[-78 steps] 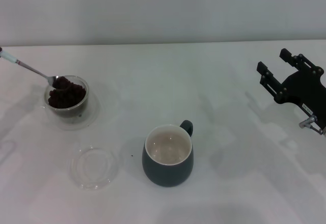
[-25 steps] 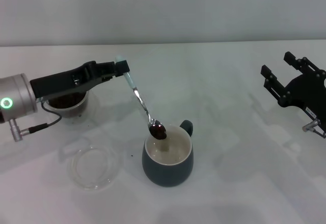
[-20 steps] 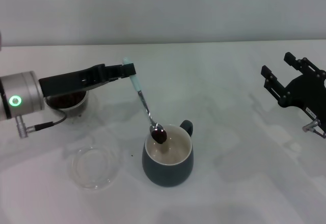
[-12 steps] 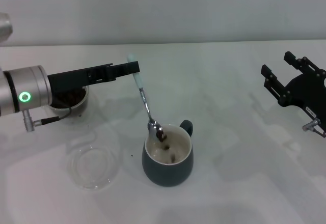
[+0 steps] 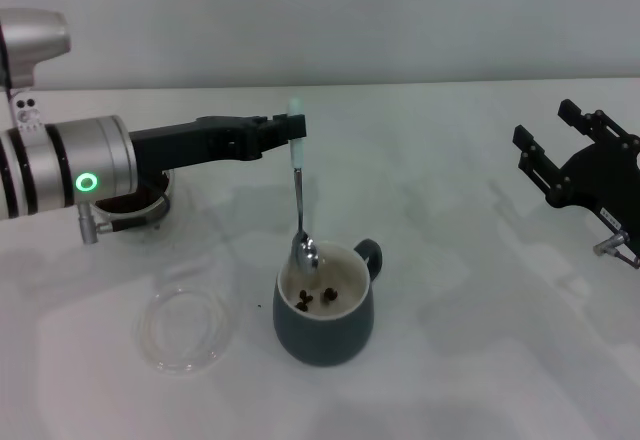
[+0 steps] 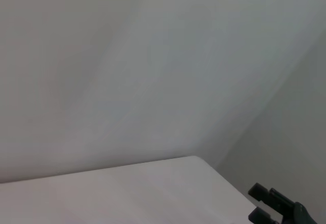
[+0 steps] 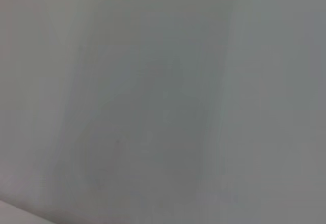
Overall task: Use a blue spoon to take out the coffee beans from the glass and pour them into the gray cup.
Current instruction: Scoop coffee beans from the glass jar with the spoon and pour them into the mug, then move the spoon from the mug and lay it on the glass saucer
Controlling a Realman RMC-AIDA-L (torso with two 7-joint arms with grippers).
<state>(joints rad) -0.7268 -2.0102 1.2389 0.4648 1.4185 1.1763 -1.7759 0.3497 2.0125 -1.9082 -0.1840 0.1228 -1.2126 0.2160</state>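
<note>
Over gray cup point(image 5: 324, 318), left hand point(image 5: 283, 132) gripping blue spoon point(image 5: 299, 192), no legible writing

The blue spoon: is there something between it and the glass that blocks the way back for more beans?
Nothing visible does. The left gripper holds the blue spoon upright over the gray cup; bare table lies toward the glass, partly hidden under the arm.

Coffee beans point(image 5: 318, 297) lie in the gray cup point(image 5: 322, 325); the glass point(image 5: 140, 203) stands behind-left, partly hidden.
</note>
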